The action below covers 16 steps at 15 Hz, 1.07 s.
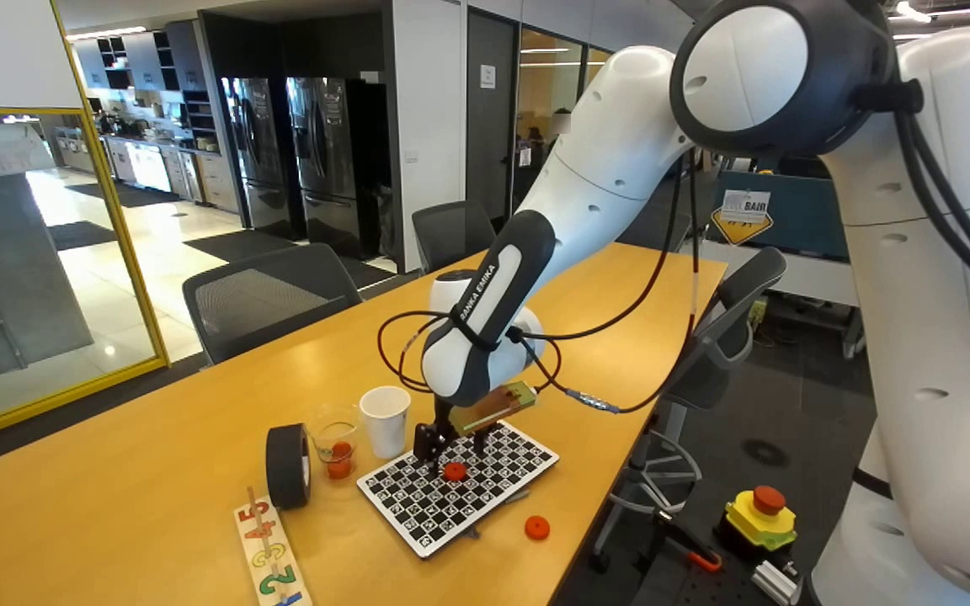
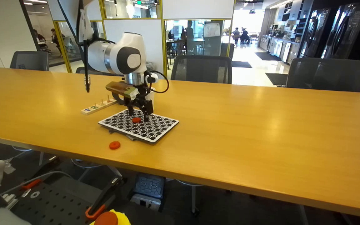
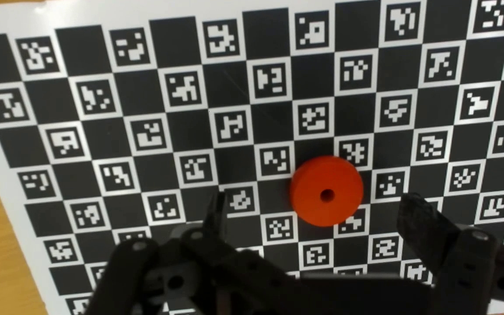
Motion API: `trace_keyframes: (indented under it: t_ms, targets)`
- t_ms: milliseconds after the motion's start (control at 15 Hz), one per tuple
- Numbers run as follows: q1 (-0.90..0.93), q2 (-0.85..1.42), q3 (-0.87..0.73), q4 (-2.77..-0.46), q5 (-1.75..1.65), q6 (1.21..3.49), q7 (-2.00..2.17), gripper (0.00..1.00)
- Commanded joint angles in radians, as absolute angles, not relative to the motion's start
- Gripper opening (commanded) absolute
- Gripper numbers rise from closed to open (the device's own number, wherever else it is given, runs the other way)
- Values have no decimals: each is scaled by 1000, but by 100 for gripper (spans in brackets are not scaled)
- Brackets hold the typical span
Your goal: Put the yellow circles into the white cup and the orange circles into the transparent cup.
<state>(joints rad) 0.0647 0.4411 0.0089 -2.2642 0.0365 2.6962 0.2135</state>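
Kitchen cabinets (image 1: 142,61) and dark refrigerators (image 1: 321,151) stand beyond the long wooden table (image 1: 114,513). At left in an exterior view lies a wooden number strip (image 1: 274,560), its lower end cut by the frame, then a black roll (image 1: 285,465) standing on edge. Just right of that, the transparent cup (image 1: 332,427) stands upright with orange circles (image 1: 339,461) at the bottom; only from this angle can it be made out. The white cup (image 1: 386,423) comes next, upright, its inner floor out of sight; in an exterior view the claw (image 2: 138,117) partly hides it. Further right lies a board (image 1: 426,509) of black and white squares. Over it the claw hangs with jaws wide apart, and an orange circle (image 3: 317,188) lies flat on the board between them, a gap showing on each side in the wrist view. That view also gives the circle's centre hole and the codes on the squares, which blur in both exterior views. Past the board's edge another orange circle (image 1: 537,528) lies on the table, in both exterior views but outside the wrist view.
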Motion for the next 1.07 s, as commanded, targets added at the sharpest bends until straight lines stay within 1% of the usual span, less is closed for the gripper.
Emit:
trace_keyframes:
  t_ms: [0, 533, 600, 667, 867, 1000]
  targets:
    - [55, 444, 19, -2248, 62, 2683, 186, 100]
    - [68, 434, 13, -2262, 48, 2687, 195, 100]
    - [68, 435, 14, -2262, 49, 2690, 194, 75]
    - [70, 435, 13, -2262, 48, 2689, 195, 74]
    - [73, 432, 14, -2266, 47, 2690, 197, 49]
    - [79, 426, 10, -2271, 42, 2689, 203, 35]
